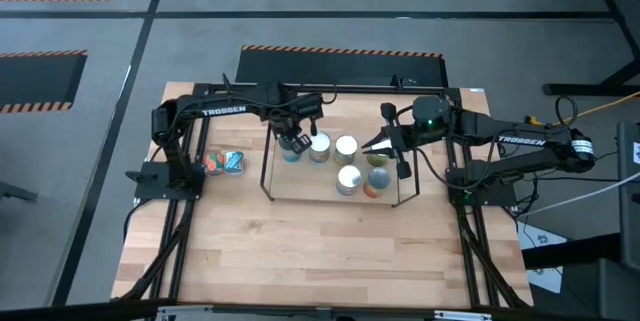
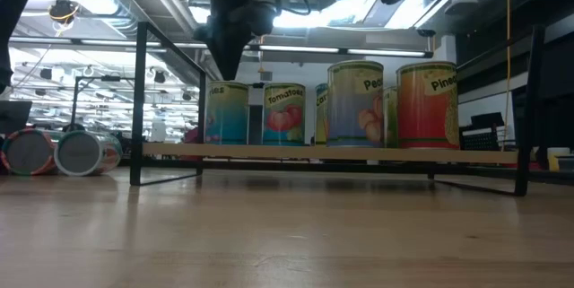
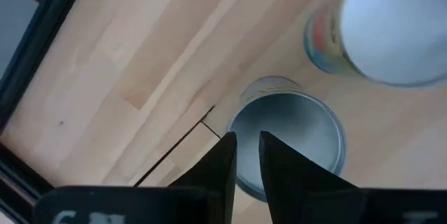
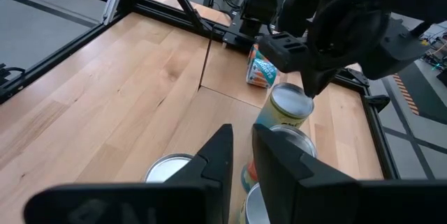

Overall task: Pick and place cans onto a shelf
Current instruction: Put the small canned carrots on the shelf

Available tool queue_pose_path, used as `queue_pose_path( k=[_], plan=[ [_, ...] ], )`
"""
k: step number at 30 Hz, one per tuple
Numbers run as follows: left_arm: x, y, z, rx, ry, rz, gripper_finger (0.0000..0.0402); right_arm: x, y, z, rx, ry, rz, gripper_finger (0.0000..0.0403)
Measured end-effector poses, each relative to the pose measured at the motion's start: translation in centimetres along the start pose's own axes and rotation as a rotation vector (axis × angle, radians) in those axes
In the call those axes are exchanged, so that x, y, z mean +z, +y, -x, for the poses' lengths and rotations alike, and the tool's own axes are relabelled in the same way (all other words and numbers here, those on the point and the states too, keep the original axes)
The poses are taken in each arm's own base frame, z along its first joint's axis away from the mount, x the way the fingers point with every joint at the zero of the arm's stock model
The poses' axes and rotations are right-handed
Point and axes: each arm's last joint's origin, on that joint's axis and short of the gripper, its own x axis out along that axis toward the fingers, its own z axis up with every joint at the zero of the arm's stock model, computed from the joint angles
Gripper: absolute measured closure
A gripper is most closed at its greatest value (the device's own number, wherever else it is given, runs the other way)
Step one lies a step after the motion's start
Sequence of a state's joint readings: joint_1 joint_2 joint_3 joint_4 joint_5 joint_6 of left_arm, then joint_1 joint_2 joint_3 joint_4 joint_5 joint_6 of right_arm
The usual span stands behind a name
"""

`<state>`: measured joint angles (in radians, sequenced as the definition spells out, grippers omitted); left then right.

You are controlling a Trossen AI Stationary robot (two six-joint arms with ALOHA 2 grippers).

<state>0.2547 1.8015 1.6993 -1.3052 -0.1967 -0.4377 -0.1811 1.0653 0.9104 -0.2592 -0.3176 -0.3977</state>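
Your left pincer (image 1: 294, 141) hangs directly over the blue-labelled can (image 1: 291, 149) at the left end of the shelf (image 1: 268, 183), above its silver top; in your left wrist view the two fingers (image 3: 216, 168) stand narrow, almost together, with that can's top (image 3: 293, 133) just beyond their tips and nothing between them; a white-topped can (image 3: 398, 25) stands just beside it. In the low view you see the same can (image 2: 228, 114) upright on the shelf board (image 2: 341, 153), the left arm coming down onto it from above; the tomato can (image 2: 283, 115), a peach can (image 2: 355, 105) and a pineapple can (image 2: 428, 105) stand in line to its right. Two further cans (image 1: 224, 162) lie on their sides on the table (image 1: 300, 251), left of the shelf. Your right pincer (image 1: 383, 145) hovers above the shelf's right end, near the cans there; its fingers (image 4: 216, 158) too are narrow, holding nothing.
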Motion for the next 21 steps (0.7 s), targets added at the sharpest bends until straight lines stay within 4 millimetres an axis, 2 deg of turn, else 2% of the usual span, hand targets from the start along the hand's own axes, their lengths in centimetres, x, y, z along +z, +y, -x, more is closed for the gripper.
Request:
queue_pose_path(
  k=[4, 10, 15, 21],
  plan=[
    [0.1, 0.0, 0.6, -0.044, 0.013, -0.088, 0.0345, 0.0, 0.0, 0.0, -0.001, 0.000, 0.000, 0.0341],
    [0.9, 0.7, 4.8, -0.106, -0.061, -0.169, 0.0345, 0.0, 0.0, 0.0, -0.001, 0.000, 0.000, 0.0341],
    [0.6, 1.9, 8.8, -0.114, -0.099, -0.205, 0.0345, 0.0, 0.0, 0.0, -0.001, 0.000, 0.000, 0.0341],
    [-0.1, 2.8, 11.3, -0.117, -0.153, -0.204, 0.0345, 0.0, 0.0, 0.0, -0.001, 0.001, -0.003, 0.0341]
  ],
)
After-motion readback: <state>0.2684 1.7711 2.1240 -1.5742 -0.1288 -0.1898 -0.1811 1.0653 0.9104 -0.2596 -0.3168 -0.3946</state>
